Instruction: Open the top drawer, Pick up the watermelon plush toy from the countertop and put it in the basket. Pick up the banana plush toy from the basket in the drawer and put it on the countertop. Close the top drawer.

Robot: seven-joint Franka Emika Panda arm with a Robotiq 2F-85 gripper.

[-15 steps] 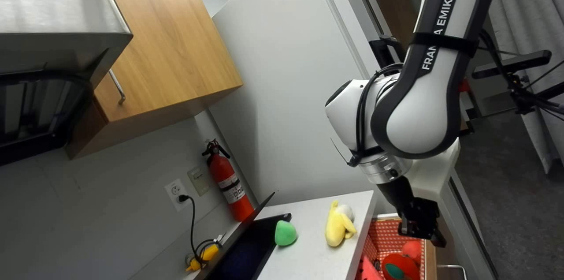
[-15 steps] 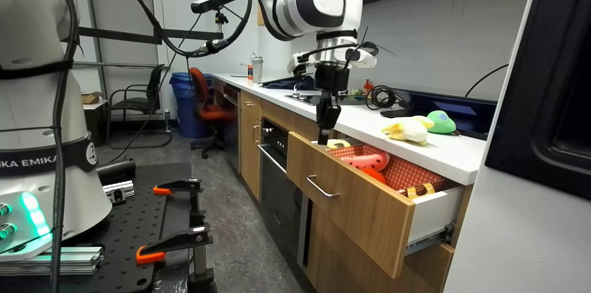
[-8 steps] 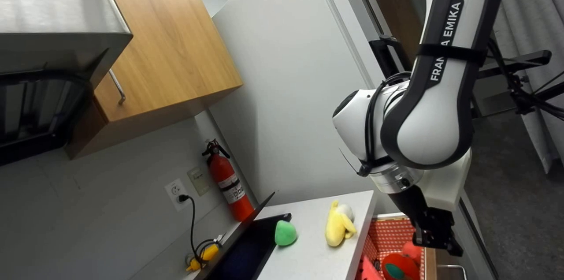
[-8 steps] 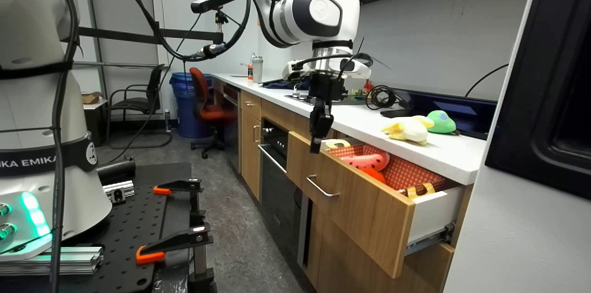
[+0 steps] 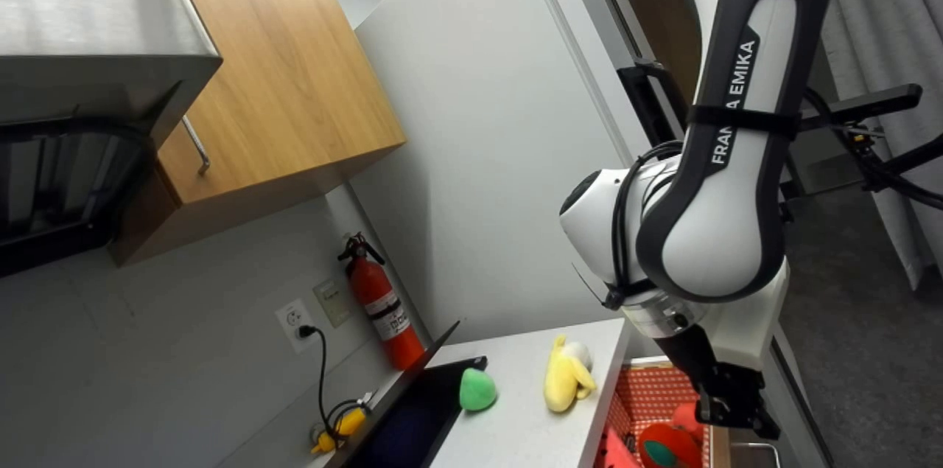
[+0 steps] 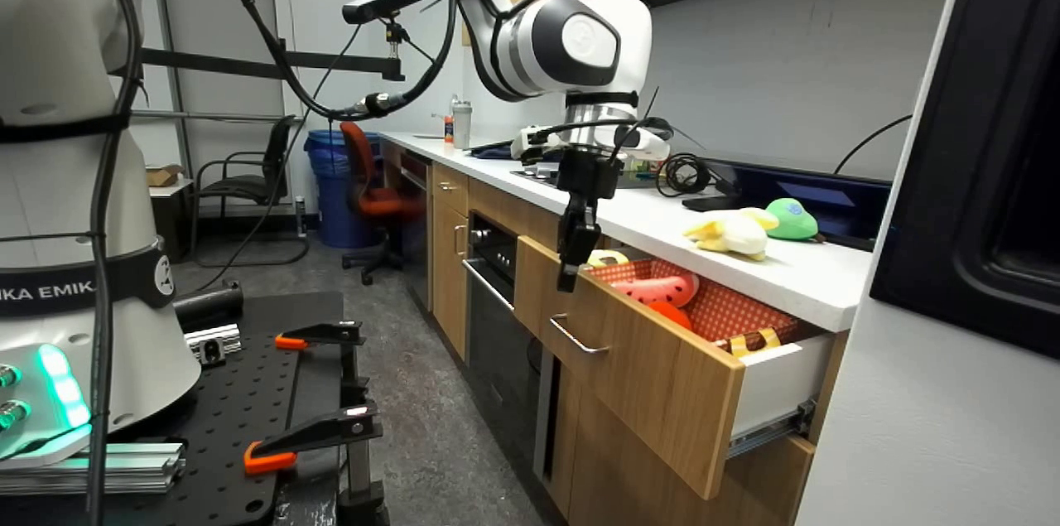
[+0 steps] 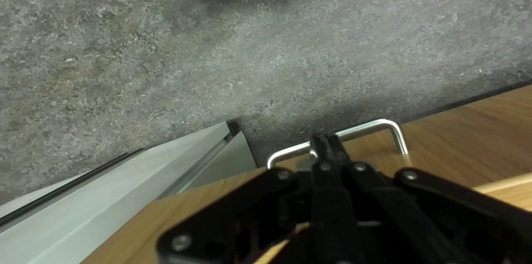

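Hanging beside the front of the pulled-out top drawer [image 6: 662, 398], near the middle of an exterior view, the gripper [image 6: 568, 284] was clenched, its fingers pressed together. In the lower middle of the wrist view its fingertips overlapped the drawer's metal handle [image 7: 370, 128]; I couldn't tell whether they touched it. Right of centre, the watermelon plush toy [image 6: 658, 289] lay in the checked basket [image 6: 737, 304] inside the drawer. Further right and higher, the banana plush toy [image 6: 733, 233] rested on the white countertop [image 6: 816, 282], near a green plush [image 6: 792, 220].
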